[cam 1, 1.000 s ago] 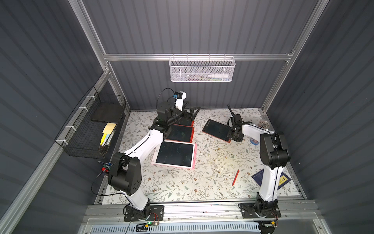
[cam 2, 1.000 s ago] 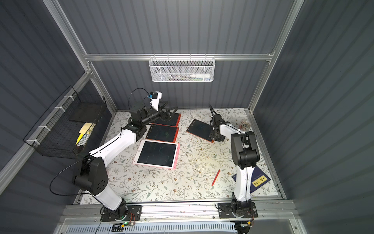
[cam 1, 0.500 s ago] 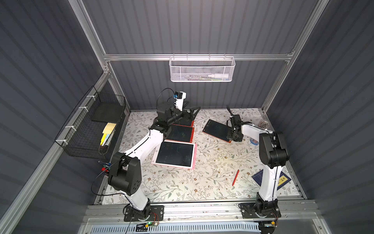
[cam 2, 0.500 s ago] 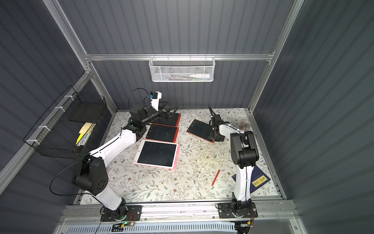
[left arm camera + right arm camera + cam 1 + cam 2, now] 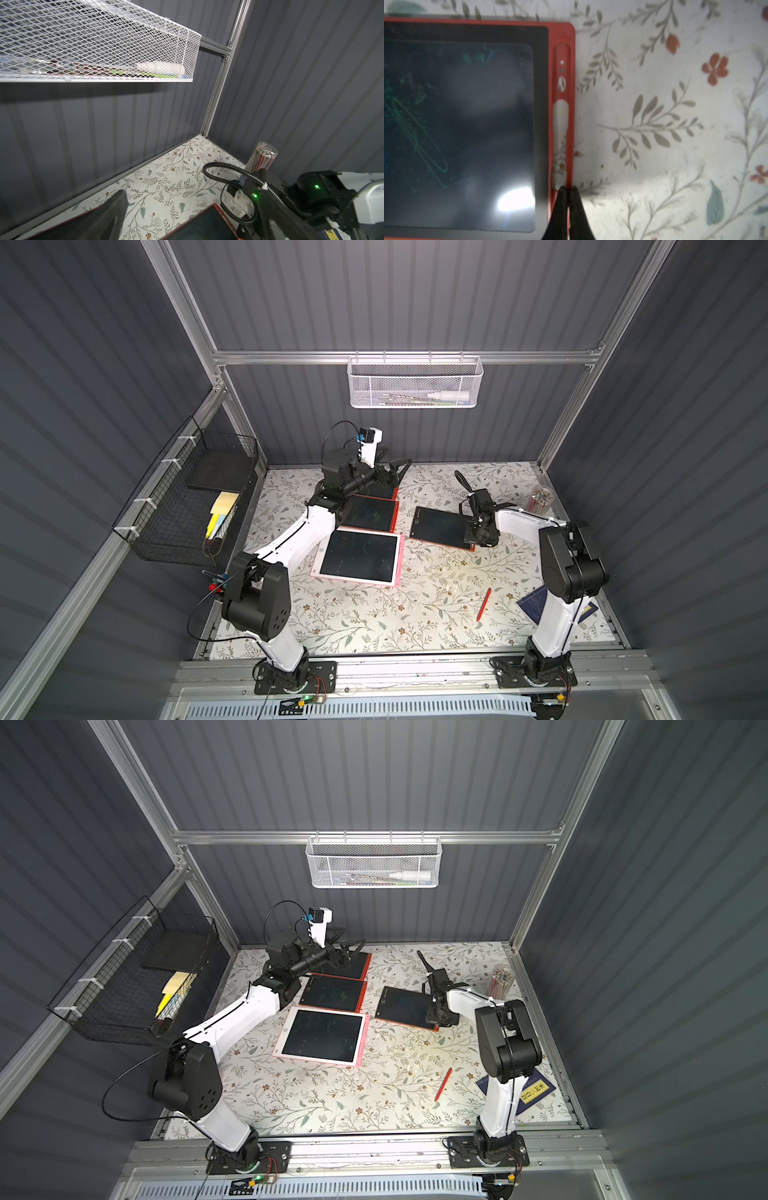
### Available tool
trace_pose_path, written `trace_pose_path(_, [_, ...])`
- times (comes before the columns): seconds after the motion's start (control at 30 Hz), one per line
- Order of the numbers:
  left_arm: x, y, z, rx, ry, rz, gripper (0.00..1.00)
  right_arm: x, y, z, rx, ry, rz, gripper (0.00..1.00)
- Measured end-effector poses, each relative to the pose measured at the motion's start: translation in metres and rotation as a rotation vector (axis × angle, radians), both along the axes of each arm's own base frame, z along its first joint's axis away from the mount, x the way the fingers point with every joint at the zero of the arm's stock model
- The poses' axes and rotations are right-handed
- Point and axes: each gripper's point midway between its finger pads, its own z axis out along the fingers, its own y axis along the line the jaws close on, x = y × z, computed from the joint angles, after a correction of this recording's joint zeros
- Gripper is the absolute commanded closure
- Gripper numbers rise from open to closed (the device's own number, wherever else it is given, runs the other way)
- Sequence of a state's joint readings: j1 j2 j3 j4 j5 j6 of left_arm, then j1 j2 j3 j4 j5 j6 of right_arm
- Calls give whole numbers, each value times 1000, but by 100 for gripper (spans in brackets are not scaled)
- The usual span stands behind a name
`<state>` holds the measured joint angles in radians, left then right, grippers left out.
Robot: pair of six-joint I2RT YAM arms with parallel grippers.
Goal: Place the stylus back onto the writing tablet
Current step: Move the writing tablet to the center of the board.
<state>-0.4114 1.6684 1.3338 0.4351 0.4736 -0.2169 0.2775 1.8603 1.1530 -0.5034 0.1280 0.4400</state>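
Observation:
The red stylus (image 5: pixel 483 605) (image 5: pixel 443 1084) lies loose on the floral table, near the front right. The writing tablet (image 5: pixel 440 526) (image 5: pixel 403 1006) is red-framed with a dark screen and lies flat right of centre. In the right wrist view the tablet (image 5: pixel 467 124) shows an empty stylus slot (image 5: pixel 560 135) along its edge. My right gripper (image 5: pixel 473 540) (image 5: pixel 433 1019) (image 5: pixel 568 188) is shut, with its tips at the thin outer rail of that slot. My left gripper (image 5: pixel 397 472) (image 5: pixel 351 950) stands open at the back and holds nothing. Both of its fingers (image 5: pixel 112 214) show in the left wrist view.
A pink tablet (image 5: pixel 359 558) and two more red tablets (image 5: pixel 372 512) (image 5: pixel 384 491) lie left of centre. A jar of pencils (image 5: pixel 540 497) stands back right and a blue booklet (image 5: pixel 536 601) lies front right. A white mesh basket (image 5: pixel 413 381) and a black wire basket (image 5: pixel 187 506) hang on the walls.
The right gripper's jaws have closed at the tablet's edge. The right arm has shifted a little way over the table, the left arm has stayed still, and the stylus lies where it was.

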Motion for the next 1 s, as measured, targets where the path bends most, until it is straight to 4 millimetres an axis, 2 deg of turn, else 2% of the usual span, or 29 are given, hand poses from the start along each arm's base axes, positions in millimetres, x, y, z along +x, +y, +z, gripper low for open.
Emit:
trace_pose_path(0.2, [0,0,0,0,0,-3,1,-41,15,-1,-15,42,65,97])
trace_pose_path(0.4, [0,0,0,0,0,-3,1,-73,34,-1,-25,72,127,96])
trace_pose_path(0.6, [0,0,0,0,0,-3,1,-98,42,3,-6,94,135,83])
trace_pose_path(0.83, [-1,0,0,0,0,-4,1,-95,44,51,74,-33,82,75])
trace_pose_path(0.9, [-1,-1,0,0,1,-10,1,-94,43,59,90,-54,64,75])
trace_pose_path(1.0, [-3,-2,0,0,1,-21,1,-98,35,57,89,-43,18,75])
